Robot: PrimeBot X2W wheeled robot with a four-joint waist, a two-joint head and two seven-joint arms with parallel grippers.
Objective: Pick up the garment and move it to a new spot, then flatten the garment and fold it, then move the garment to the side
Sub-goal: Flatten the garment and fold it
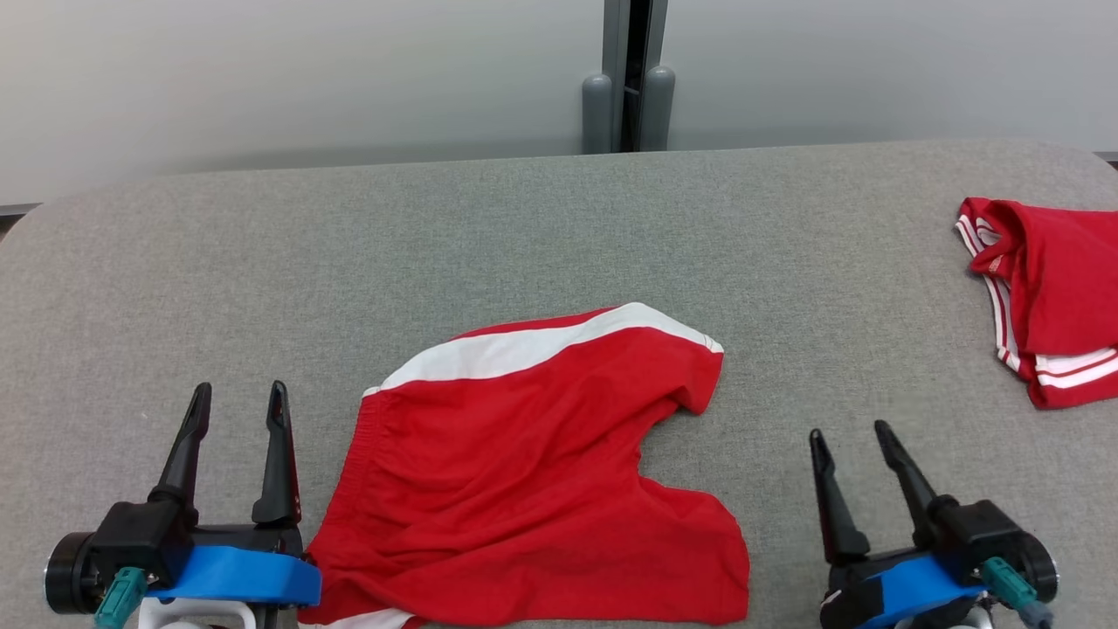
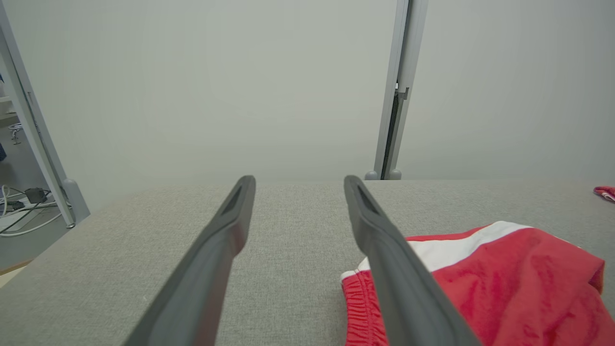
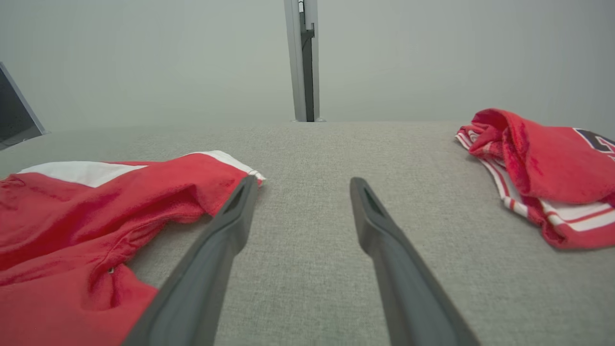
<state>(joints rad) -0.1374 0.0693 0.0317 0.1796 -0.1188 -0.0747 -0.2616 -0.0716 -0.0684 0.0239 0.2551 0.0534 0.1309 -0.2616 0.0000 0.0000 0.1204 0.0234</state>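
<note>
Right of the shorts [image 1: 533, 472] lies a second garment [image 1: 1057, 297].

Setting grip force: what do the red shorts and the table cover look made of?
The red shorts: thin soft knit, probably jersey, matte; they crease loosely and the waistband is gathered like elastic. The table cover: grey woven or felt-like textile, matte; a fine speckled weave shows in the wrist views. The exact fibres can't be told.

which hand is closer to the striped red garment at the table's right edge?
Right. The right hand is below-left of the striped red garment in the head view, apart from it; the left hand lies past the red shorts.
</note>
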